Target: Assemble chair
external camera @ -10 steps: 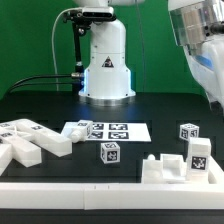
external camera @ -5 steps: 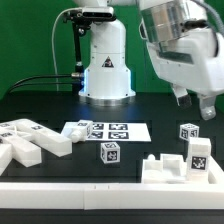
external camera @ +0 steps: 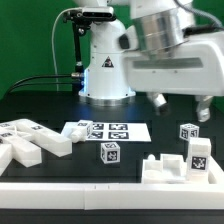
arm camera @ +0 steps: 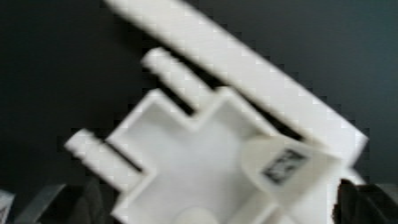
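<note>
Chair parts lie in two groups in the exterior view. A blocky white piece with tagged posts [external camera: 178, 165] stands at the front on the exterior view's right. Several white bars and slabs [external camera: 32, 142] lie on the exterior view's left. My gripper [external camera: 181, 106] hangs open and empty above the right-hand piece, well clear of it. In the wrist view a white notched slab with prongs and a tag [arm camera: 196, 150] lies below the gripper [arm camera: 199, 212], and the dark fingers [arm camera: 43, 205] show wide apart.
The marker board [external camera: 106, 130] lies mid-table. A small tagged cube [external camera: 110, 151] sits in front of it and another tagged block [external camera: 189, 131] at the right. A long white rail [external camera: 90, 190] runs along the front edge and also shows in the wrist view [arm camera: 249, 75]. The robot base [external camera: 105, 65] stands behind.
The arm has swung in from the exterior view's right edge toward the left, and the hand now fills the upper right above the right-hand piece. No part has moved.
</note>
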{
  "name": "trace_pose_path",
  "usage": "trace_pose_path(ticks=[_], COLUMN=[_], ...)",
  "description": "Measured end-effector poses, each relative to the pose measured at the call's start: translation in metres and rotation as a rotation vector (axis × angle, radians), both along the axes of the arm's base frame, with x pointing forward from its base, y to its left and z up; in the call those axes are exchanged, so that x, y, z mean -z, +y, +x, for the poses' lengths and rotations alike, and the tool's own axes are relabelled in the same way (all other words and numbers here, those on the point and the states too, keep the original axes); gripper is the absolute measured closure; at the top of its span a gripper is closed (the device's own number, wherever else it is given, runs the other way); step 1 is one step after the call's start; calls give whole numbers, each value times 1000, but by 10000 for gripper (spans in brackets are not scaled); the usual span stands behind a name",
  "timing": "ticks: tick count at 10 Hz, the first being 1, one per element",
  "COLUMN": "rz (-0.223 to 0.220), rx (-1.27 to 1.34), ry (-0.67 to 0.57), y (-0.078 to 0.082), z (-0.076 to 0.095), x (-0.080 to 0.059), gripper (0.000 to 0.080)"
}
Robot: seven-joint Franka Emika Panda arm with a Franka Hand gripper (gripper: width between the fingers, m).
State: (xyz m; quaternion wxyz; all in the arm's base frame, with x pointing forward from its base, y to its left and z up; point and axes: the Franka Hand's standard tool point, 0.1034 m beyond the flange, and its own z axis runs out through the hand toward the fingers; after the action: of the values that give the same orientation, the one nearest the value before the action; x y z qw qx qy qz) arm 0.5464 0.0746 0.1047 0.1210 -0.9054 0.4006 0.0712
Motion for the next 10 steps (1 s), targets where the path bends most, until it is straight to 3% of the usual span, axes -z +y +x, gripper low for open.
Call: trace_pose_path(ticks=[2,6,8,9,10], rz=[-29,-27,-6,22,10], rx=[-122,-204,-220,-266,-243], ry=[-21,-37,18,41,82], y=[-20,-21,-46,-70,-94], z=[-18,-19,-43,-58,-71], x=[13,15,29,31,34], gripper=[151,151,151,151,151])
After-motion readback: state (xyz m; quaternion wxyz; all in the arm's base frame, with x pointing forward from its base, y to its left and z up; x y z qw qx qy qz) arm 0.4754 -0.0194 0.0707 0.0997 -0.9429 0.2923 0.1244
